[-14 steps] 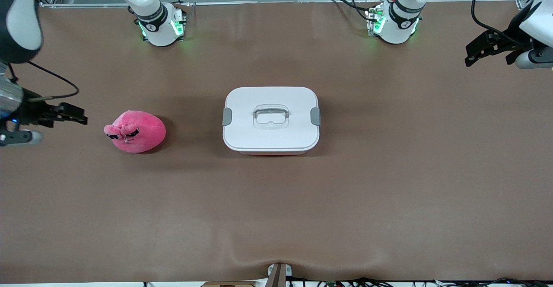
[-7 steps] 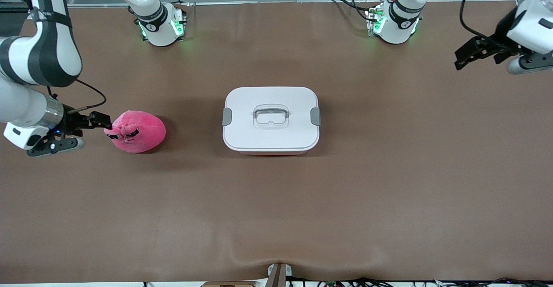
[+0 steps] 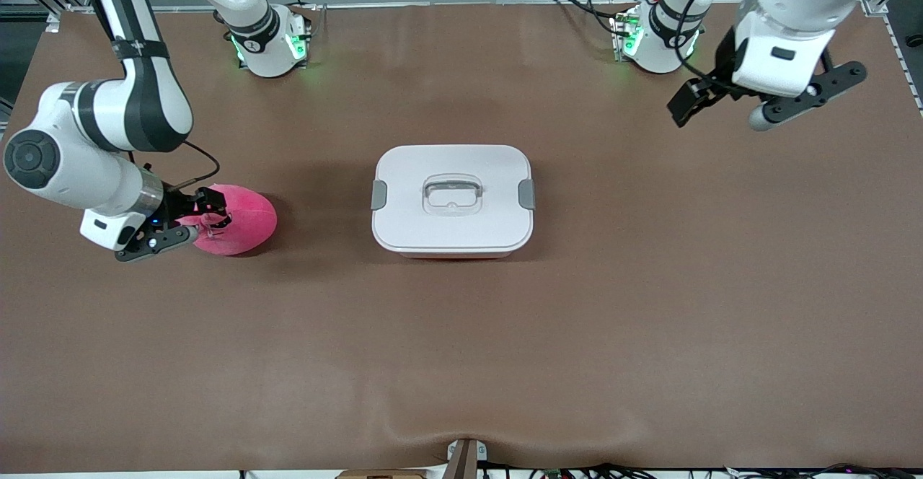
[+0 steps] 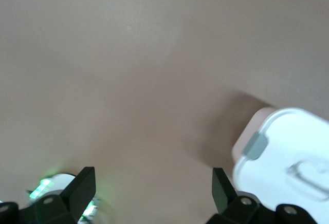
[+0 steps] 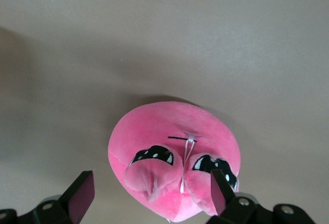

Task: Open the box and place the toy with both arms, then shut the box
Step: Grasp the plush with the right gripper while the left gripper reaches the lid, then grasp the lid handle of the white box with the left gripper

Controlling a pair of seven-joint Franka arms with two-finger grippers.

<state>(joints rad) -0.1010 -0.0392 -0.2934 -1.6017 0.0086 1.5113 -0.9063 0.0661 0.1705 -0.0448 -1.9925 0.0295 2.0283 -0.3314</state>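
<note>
My right pincer (image 3: 205, 208) hangs wide open over the toy (image 3: 241, 219), fingers astride its face end, nothing gripped. The toy sits on the worktop (image 3: 461, 335) toward my right arm's end, beside the box (image 3: 453, 200), well apart from it. Box lid on, both clips (image 3: 378, 195) down. My left pincer (image 3: 685, 104) hovers wide open and empty over bare worktop near its base.

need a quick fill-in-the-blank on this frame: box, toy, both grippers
1. The box sits with its white lid ____.
2. The right gripper hangs open over the ____.
3. The left gripper is open and holds ____.
4. The plush toy lies toward the ____ arm's end of the table.

Missing words: on; toy; nothing; right
</note>
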